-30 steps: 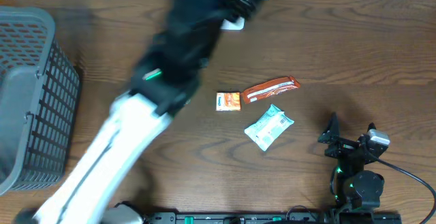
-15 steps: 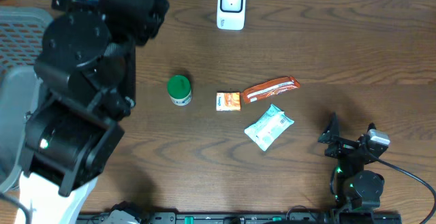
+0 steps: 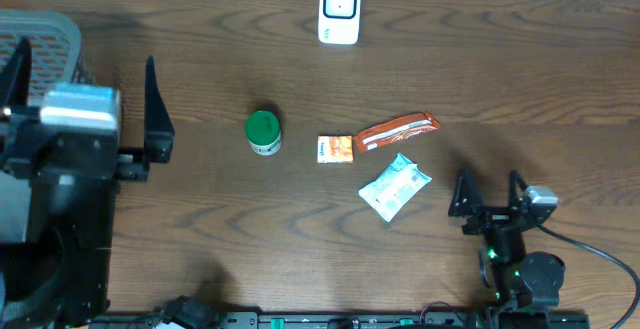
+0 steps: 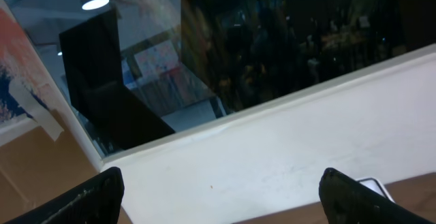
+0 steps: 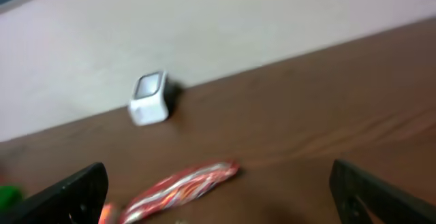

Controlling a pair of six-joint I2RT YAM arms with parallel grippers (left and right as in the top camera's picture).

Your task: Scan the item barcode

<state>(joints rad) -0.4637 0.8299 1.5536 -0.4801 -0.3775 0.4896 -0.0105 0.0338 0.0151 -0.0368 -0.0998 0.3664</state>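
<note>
Left gripper [image 3: 85,64] and right gripper [image 3: 489,184] both spread wide.

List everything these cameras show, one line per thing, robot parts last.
scanner: one, white, far edge of the table, centre
tub: one, green lid and white side, mid-table, left of the packets
small packet: one, orange, mid-table, right of the tub
long wrapper: one, red-orange, just right of the small packet
crinkled packet: one, pale blue-white, nearer than the long wrapper
basket: one, grey, far left edge
table: one, brown wood grain, under everything
left hand: one, black, open and empty, by the basket
right hand: one, black, open and empty, near right, beside the crinkled packet
</note>
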